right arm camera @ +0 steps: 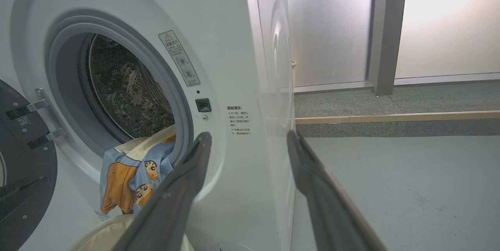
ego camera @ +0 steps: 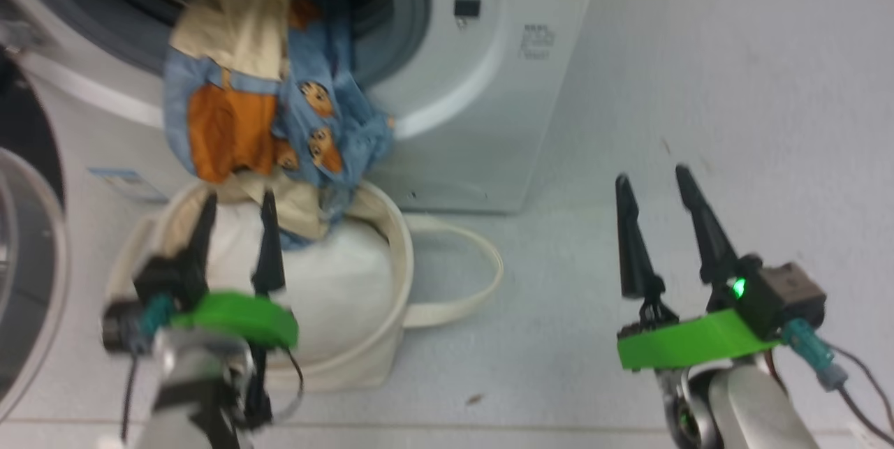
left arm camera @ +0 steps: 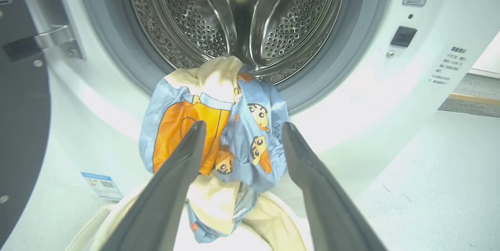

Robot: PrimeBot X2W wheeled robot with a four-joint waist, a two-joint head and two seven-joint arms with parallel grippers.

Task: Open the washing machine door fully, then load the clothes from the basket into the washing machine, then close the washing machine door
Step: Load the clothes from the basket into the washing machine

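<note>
**Operator:** Where are the clothes (left arm camera: 218, 134) lying relative to each claw?

**Technician:** They are hanging straight ahead of the left claw (left arm camera: 243, 126), just beyond its fingertips. The right claw (ego camera: 651, 177) is hovering over bare floor (ego camera: 733, 86), well apart from them and off to the side of the washing machine (ego camera: 489, 86). The left arm is the nearer one.

**Operator:** How is the bundle's long axis running?

**Technician:** It is running up and down the front of the machine. The upper end is draping over the grey gasket (left arm camera: 324, 67) at the bottom of the opening and barely reaching the drum (left arm camera: 187, 20). The lower end is trailing into the mouth of the basket (ego camera: 404, 260), which is standing on the floor directly below. I judge that the coming move is turning on this: the bulk is sitting outside the opening and needs lifting up and inward.

**Operator:** What are the claws doing?

**Technician:** Both are standing wide apart and carrying nothing. The left fingers are framing the bundle without touching it.

**Operator:** How are the clothes looking?

**Technician:** They are showing as soft, crumpled light-blue fabric with cartoon figures, an orange panel and a cream lining turned outward. The loose folds are likely sagging when gripped.

**Operator:** And the door (ego camera: 28, 260)?

**Technician:** It is standing swung open on the left, clear of the opening.
</note>
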